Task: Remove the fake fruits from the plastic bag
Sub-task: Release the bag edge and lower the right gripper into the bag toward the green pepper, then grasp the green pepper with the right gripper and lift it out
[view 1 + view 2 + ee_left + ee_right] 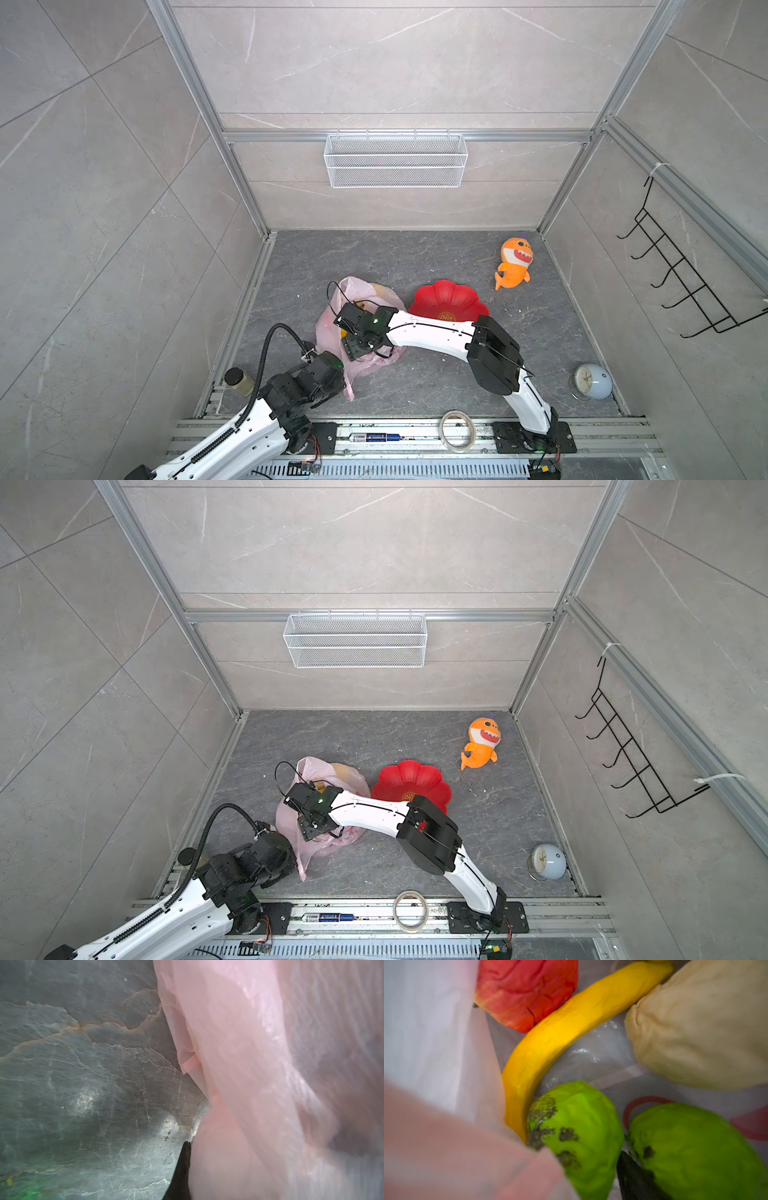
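Deep inside the plastic bag, the right hand gapes, one finger between two green fruits; the left hand clamps the bag's edge.

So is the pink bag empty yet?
Not empty. Inside the plastic bag, the right wrist view shows a banana, a red fruit, a cream fruit and two green fruits.

2 grn fruits; banana, red, cream 1 ea.
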Controlling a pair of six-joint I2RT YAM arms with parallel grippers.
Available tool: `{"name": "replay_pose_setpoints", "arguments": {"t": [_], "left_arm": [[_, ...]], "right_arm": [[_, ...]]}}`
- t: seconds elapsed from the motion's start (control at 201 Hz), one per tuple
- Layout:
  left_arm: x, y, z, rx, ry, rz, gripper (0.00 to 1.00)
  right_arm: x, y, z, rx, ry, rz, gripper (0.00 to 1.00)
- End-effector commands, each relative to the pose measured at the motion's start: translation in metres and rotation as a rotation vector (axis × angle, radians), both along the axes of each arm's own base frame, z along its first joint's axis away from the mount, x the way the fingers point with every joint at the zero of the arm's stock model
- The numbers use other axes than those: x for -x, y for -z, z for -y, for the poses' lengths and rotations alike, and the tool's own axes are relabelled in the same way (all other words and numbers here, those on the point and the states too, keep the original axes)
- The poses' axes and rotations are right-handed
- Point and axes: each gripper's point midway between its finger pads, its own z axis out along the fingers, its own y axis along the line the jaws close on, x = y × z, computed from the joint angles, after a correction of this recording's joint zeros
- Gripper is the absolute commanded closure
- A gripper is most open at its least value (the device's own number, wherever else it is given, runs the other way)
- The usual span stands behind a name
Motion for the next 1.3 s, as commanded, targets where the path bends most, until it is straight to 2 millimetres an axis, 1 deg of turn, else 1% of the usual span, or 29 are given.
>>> {"name": "replay_pose_setpoints", "arguments": {"t": [0.0, 0.114, 0.234, 0.403, 0.473, 0.543, 0.647, 0.801, 0.921, 1.09, 1.18, 1.294], "left_arm": [[0.006, 0.004, -0.001, 0.011, -0.012, -0.025, 0.98], [0.005, 0.004, -0.002, 0.011, -0.016, -0.025, 0.98], [0.005, 0.003, -0.002, 0.005, -0.017, -0.024, 0.98], [0.002, 0.001, 0.0, 0.001, -0.019, -0.022, 0.98], [0.001, 0.0, 0.0, 0.001, -0.018, -0.019, 0.98], [0.0, 0.0, 0.001, 0.001, -0.02, -0.017, 0.98], [0.0, -0.001, 0.001, 0.004, -0.02, -0.013, 0.98], [-0.001, -0.003, 0.001, 0.003, -0.02, -0.007, 0.99], [-0.003, -0.005, 0.001, -0.001, -0.024, 0.0, 0.99], [-0.012, -0.013, 0.002, -0.008, -0.033, 0.034, 0.99], [-0.019, -0.022, 0.007, 0.005, -0.035, 0.064, 0.98], [-0.028, -0.033, 0.014, 0.009, -0.023, 0.095, 0.98]], "right_arm": [[-0.002, 0.013, -0.003, 0.001, 0.016, -0.029, 0.24], [-0.004, 0.015, -0.003, -0.002, 0.021, -0.023, 0.25], [-0.007, 0.009, -0.004, -0.027, 0.03, -0.002, 0.28], [-0.011, -0.006, -0.002, -0.054, 0.031, 0.035, 0.38], [-0.013, -0.011, -0.001, -0.059, 0.031, 0.051, 0.41], [-0.014, -0.017, 0.0, -0.064, 0.027, 0.064, 0.47], [-0.014, -0.02, 0.0, -0.066, 0.019, 0.07, 0.56], [-0.013, -0.025, 0.002, -0.076, 0.016, 0.073, 0.64], [-0.01, -0.037, 0.003, -0.098, 0.0, 0.073, 0.66], [-0.004, -0.063, 0.005, -0.134, -0.032, 0.079, 0.67], [0.001, -0.077, 0.005, -0.166, -0.047, 0.073, 0.67], [0.007, -0.09, 0.008, -0.186, -0.059, 0.059, 0.67]]}}
